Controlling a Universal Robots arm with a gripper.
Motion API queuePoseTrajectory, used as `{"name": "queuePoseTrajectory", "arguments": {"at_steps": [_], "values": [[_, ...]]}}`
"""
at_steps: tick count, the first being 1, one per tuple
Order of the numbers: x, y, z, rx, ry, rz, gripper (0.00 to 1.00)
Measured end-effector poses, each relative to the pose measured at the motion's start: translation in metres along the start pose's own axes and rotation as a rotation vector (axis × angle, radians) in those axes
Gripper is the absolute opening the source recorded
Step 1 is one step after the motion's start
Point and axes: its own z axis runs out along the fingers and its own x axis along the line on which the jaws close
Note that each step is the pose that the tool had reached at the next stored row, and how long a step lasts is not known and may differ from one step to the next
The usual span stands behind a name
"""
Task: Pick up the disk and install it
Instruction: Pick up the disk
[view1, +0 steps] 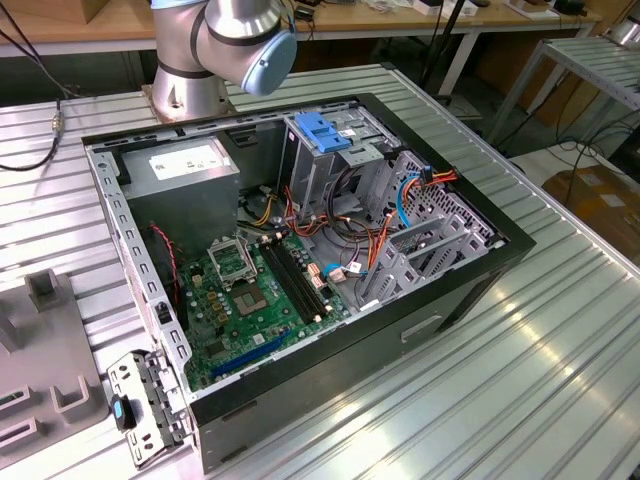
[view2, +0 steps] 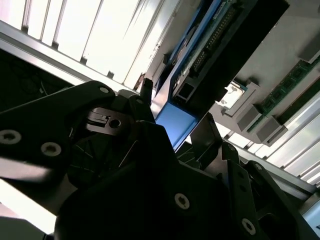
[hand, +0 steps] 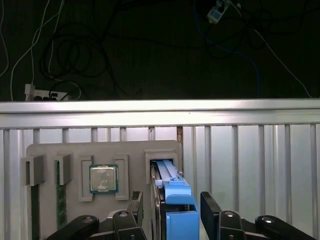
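Step, as I judge it: pick-up, at the grasp stage.
Item: disk (hand: 176, 186), standing upright in a slot of the grey fixture (hand: 50, 150) on the worktop (hand: 250, 165).
My gripper (hand: 171, 199): part shut, straddling the disk.
Requirement: square closure on both sides.
Arm (view1: 240, 40): beside the open computer case (view1: 300, 250), wrist facing down onto the fixture.

The arm (view1: 225, 45) runs off the top of the exterior view just above its first joint, and the grey tray (view1: 50, 370) is cut by that view's left edge. In the first wrist view the disk (hand: 172, 200) stands edge-on, its label unseen and its near end lost past the picture's edge, as are the fingers (hand: 210, 205). Whether they touch it, I can't tell.
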Motion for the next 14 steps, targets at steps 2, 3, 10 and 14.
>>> {"name": "queuePoseTrajectory", "arguments": {"at_steps": [2,3,10,14], "values": [[-0.0013,0.0000,0.0007,0.0001,0.0000,0.000,0.57],[-0.0015,0.0000,0.0010,0.0002,0.0000,0.000,0.57],[-0.0020,0.0000,0.0026,-0.0001,0.0000,0.000,0.57],[-0.0020,0.0000,0.0028,0.0000,0.0000,0.000,0.49]]}}
